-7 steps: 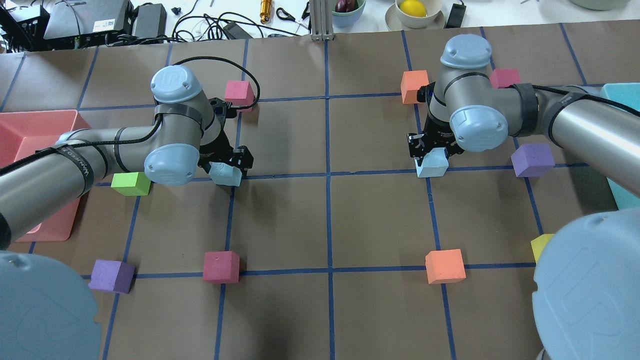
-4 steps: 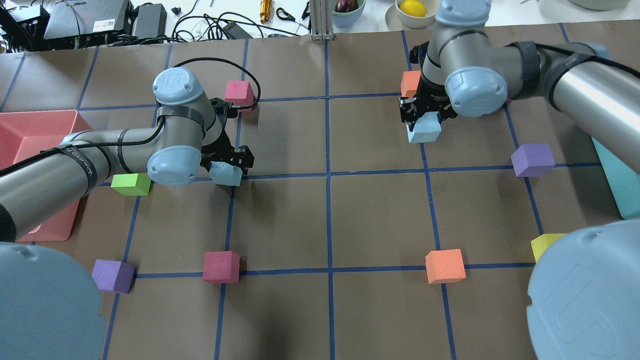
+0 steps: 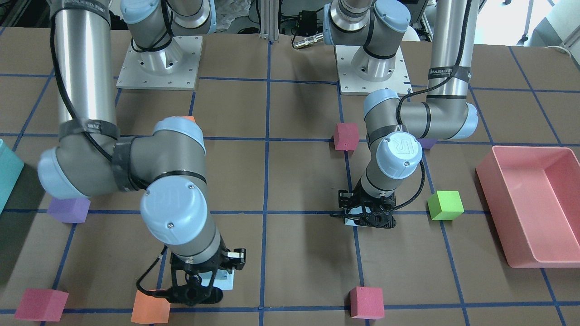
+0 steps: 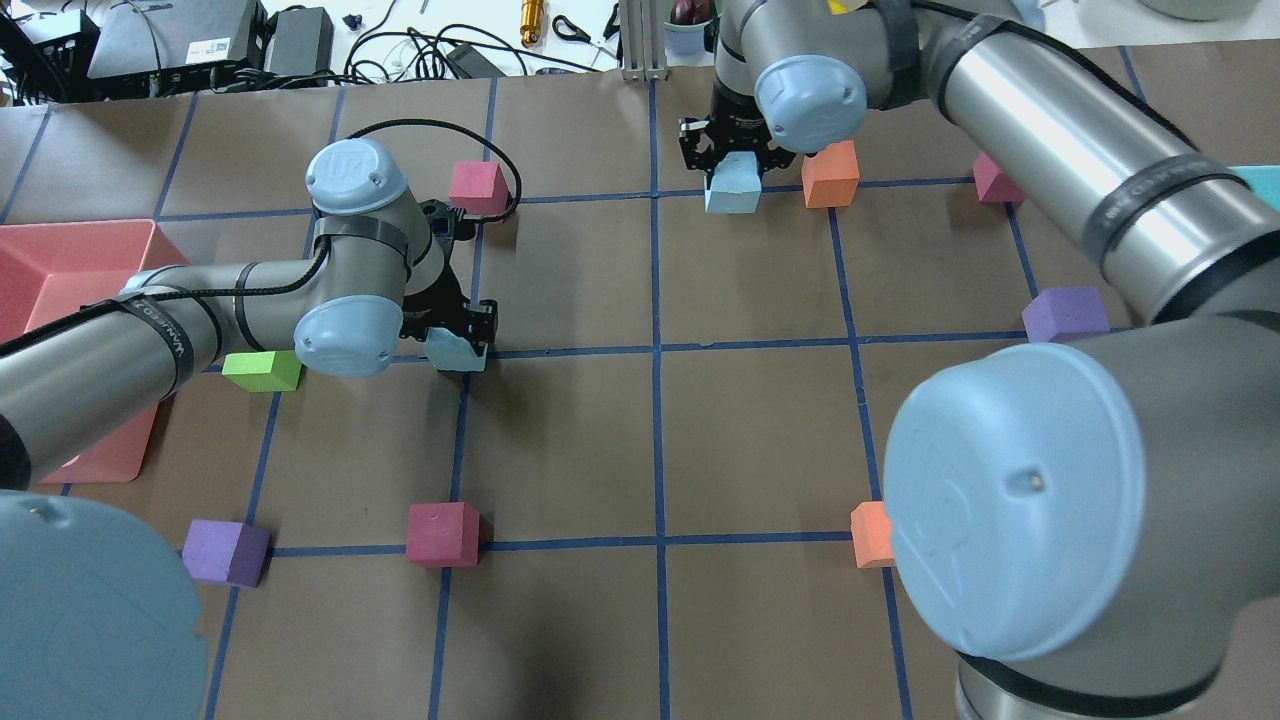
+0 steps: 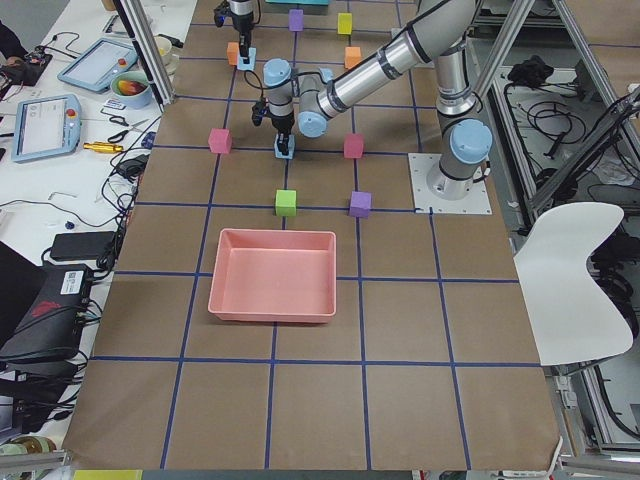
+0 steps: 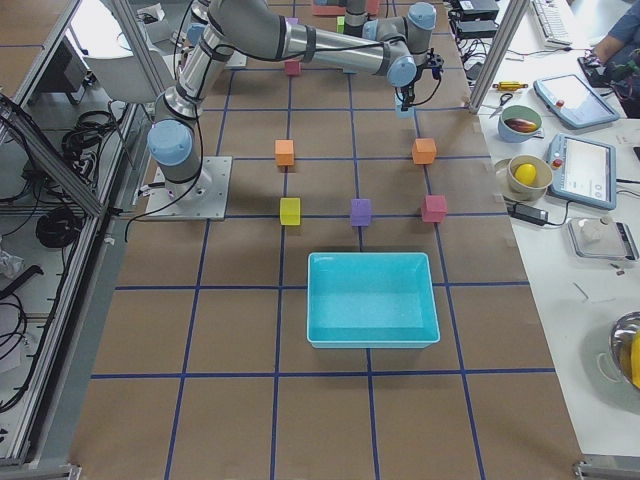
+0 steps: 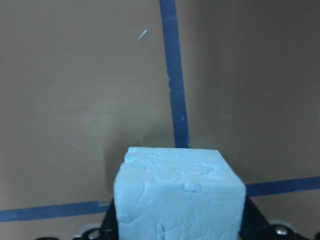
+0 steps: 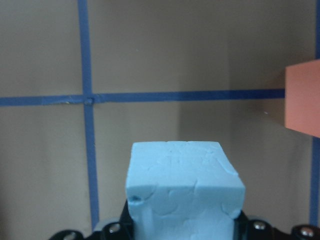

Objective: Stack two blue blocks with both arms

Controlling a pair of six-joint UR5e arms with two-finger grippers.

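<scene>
Blue blocks are both in the grippers at this moment. The left block (image 4: 452, 352) is between the fingers of the left gripper (image 4: 460, 338), which are closing on two opposite side faces. It is low over a crossing of the tape lines (image 4: 560, 351) on the table (image 4: 560, 440), near a green cube (image 4: 262, 368). I cannot tell if it touches the paper. The right block (image 4: 733, 192) is clamped in the right gripper (image 4: 735, 168), at the far side of the table, just beside an orange cube (image 4: 830, 173) but apart from it. The two blocks are well apart.

Their faces look dented and scuffed, like foam, so I judge them light and soft. They would give under a hard squeeze, but they are not fragile. The matte surface should not slip. The good place to hold is the middle of two opposite flat faces, with the end of the block free beyond the fingers, as both wrist views show it. For stacking, such a light cube is easily pushed aside, so the upper one should come down square and be released gently.
</scene>
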